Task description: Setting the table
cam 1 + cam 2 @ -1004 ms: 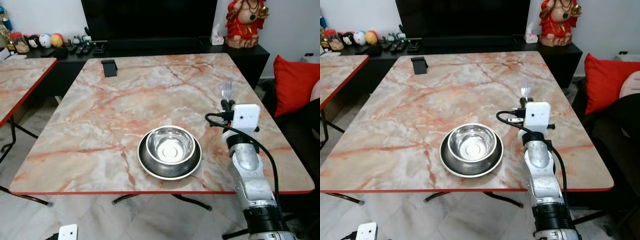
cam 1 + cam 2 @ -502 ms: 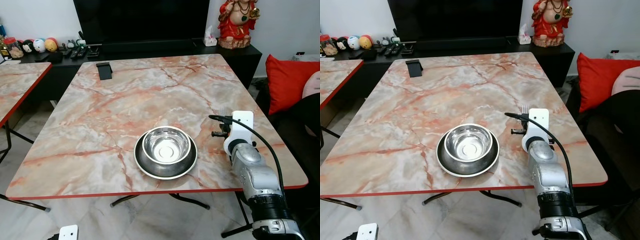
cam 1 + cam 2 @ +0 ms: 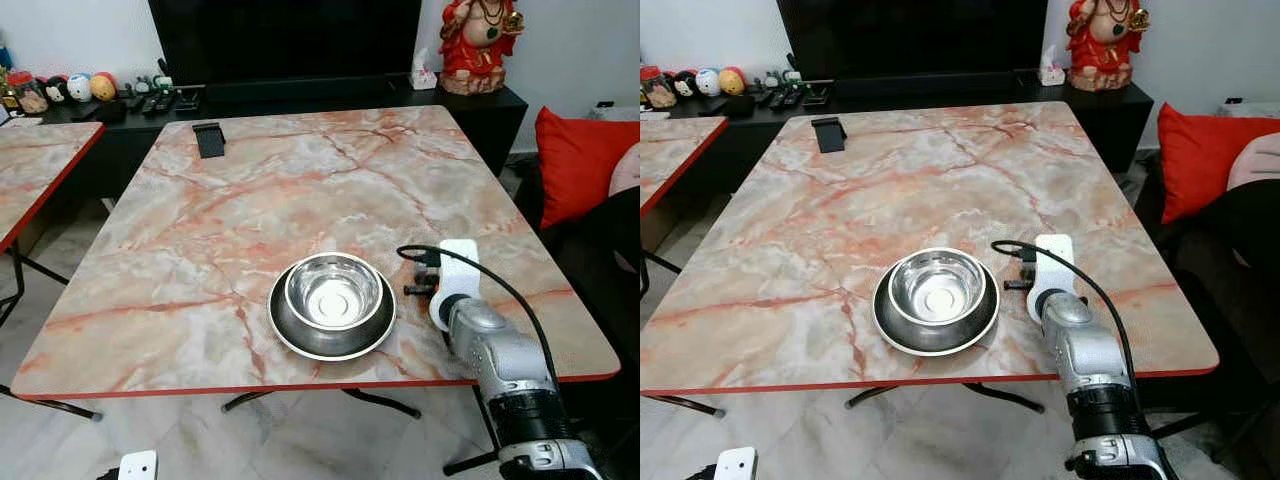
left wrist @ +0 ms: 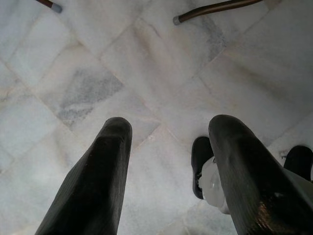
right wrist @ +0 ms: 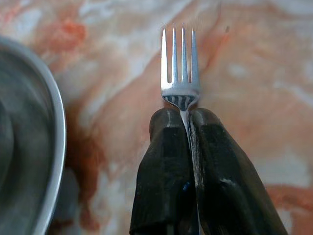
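Lower right of the head views: right gripper [image 5: 182,122] was clamped on a fork [image 5: 180,68], fingers [image 5: 161,161] pinched together on the neck just below the tines. It hung low over the marble table [image 3: 260,190], just beside the steel plate [image 3: 290,325] with a steel bowl [image 3: 336,290] nested in it, near the front edge. The fork sat on the side of the plate nearer the red cushion [image 3: 578,160].

Judgement on the step: placing the fork beside the plate. To do it well, lower until the fork lies flat on the marble, tines pointing away from the front edge, parallel to the plate rim and clear of it, then let go and back straight off so the fork doesn't drag. Whether the fork already touched the table couldn't be told.

Surface: pink-veined marble top with a red edge, a small black stand [image 3: 209,139] at upper left. Second matching table [image 3: 40,165] at far left. Room: dark TV cabinet [image 3: 300,95] along the top, red figurine [image 3: 478,42] upper right, white tiled floor [image 4: 146,73].

Left gripper [image 4: 168,132] hung idle over the floor, fingers spread apart, holding nothing.
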### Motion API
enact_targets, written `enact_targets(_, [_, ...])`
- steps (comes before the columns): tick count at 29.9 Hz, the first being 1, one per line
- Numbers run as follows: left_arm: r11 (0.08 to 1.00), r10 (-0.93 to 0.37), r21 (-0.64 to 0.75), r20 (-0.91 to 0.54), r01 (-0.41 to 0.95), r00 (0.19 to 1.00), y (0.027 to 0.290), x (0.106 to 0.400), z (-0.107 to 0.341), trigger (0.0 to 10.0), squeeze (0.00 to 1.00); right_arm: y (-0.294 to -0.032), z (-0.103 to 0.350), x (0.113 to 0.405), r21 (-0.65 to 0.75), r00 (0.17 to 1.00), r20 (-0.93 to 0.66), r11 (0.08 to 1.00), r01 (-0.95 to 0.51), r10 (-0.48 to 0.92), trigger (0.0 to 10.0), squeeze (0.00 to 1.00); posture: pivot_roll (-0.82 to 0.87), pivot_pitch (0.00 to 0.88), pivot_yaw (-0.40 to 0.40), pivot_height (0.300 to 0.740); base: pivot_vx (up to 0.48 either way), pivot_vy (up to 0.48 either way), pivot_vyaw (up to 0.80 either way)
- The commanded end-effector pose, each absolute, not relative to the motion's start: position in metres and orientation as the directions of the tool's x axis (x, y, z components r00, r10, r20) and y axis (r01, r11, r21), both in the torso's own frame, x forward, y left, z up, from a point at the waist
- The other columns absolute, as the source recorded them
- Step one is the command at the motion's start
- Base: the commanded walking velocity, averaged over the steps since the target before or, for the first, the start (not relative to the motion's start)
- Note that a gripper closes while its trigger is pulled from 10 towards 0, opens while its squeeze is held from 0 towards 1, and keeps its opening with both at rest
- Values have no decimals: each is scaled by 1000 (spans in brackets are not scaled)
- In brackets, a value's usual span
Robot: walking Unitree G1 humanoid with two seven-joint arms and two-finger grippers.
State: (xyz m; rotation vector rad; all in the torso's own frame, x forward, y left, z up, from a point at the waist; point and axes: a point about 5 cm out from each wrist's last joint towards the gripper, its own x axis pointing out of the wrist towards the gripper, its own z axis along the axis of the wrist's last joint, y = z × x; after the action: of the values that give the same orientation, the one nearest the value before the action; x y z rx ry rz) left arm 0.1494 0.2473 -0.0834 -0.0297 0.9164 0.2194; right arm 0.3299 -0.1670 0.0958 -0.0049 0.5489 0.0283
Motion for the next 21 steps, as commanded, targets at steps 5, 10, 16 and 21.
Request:
enact_targets(5, [978, 175, 77, -805, -194, 567, 250, 145, -85, 10000, 0, -163, 100, 329, 8, 863, -504, 1000, -14, 16, 10000, 0, -84, 0, 45, 720, 0, 0, 0])
enact_targets(10, [978, 176, 78, -801, -191, 572, 249, 147, -84, 10000, 0, -163, 101, 332, 5, 882, -472, 1000, 1, 2, 10000, 0, -80, 0, 45, 720, 0, 0, 0])
enact_targets(16, [979, 178, 82, -796, -189, 578, 250, 149, -83, 10000, 0, -158, 102, 333, 10, 899, -438, 1000, -10, 13, 10000, 0, -76, 0, 47, 720, 0, 0, 0])
enact_targets(21, [979, 179, 84, -795, -186, 580, 251, 149, -83, 10000, 0, -156, 96, 334, 24, 907, -421, 1000, -9, 19, 10000, 0, -74, 0, 48, 720, 0, 0, 0])
